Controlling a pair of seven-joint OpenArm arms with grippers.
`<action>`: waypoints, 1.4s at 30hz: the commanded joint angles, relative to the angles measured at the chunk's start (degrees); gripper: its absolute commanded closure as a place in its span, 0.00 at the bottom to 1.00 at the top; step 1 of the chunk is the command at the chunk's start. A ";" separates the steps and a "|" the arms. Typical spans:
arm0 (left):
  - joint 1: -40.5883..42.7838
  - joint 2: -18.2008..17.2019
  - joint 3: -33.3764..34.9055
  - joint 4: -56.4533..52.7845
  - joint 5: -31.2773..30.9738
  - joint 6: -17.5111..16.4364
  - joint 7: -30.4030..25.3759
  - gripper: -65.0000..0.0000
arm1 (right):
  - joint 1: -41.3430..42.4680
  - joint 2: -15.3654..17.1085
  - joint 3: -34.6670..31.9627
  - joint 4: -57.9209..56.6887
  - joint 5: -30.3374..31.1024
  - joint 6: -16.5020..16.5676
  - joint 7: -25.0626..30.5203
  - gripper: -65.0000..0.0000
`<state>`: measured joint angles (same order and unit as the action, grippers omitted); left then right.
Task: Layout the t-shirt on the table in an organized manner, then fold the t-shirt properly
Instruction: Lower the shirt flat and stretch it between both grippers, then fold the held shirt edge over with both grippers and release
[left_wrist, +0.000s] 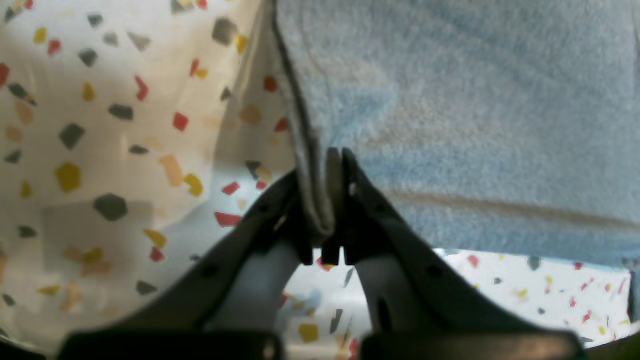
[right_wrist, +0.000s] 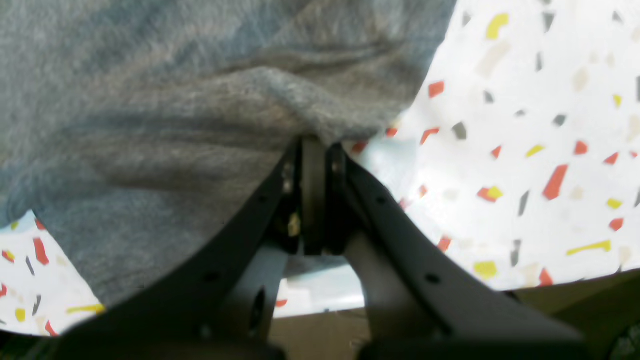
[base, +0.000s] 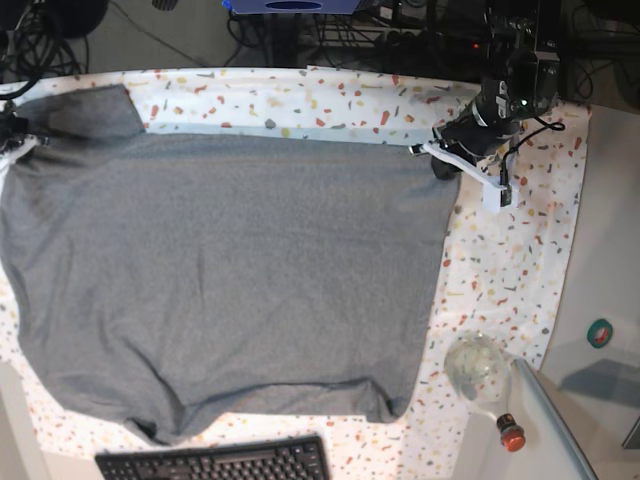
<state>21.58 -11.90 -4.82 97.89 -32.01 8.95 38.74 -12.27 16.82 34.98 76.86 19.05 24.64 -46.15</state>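
The grey t-shirt (base: 230, 270) lies spread wide over the speckled table (base: 510, 250), with one sleeve at the back left. In the base view my left gripper (base: 438, 160) sits at the shirt's back right corner. The left wrist view shows the left gripper (left_wrist: 336, 162) shut on a folded edge of the t-shirt (left_wrist: 450, 100), above the table (left_wrist: 100, 125). My right gripper (base: 12, 140) is at the far left edge by the sleeve. Seen from the right wrist, that gripper (right_wrist: 314, 147) is shut on a bunched edge of the t-shirt (right_wrist: 150, 100), above the table (right_wrist: 525, 125).
A black keyboard (base: 215, 462) lies at the front edge, just below the shirt's hem. A clear round glass object (base: 477, 365) and a red-capped item (base: 510, 432) stand at the front right. A green tape roll (base: 600, 333) lies off the table at right.
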 joint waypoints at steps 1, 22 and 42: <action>0.00 -0.36 -0.24 0.00 -0.12 -0.03 -0.90 1.00 | 0.18 0.98 0.31 0.81 -0.10 0.02 0.66 1.00; 10.46 1.75 -4.89 9.06 -0.39 0.24 -0.54 1.00 | -6.50 -3.94 0.14 18.92 -0.19 0.02 -8.05 1.00; -11.78 6.58 -5.07 -1.14 -0.21 0.24 10.27 1.00 | 18.82 3.01 -8.56 -1.30 -0.28 -0.25 -9.37 1.00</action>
<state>10.44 -5.17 -9.89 95.57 -31.66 9.52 49.74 5.43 18.24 26.13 74.63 19.03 24.47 -56.45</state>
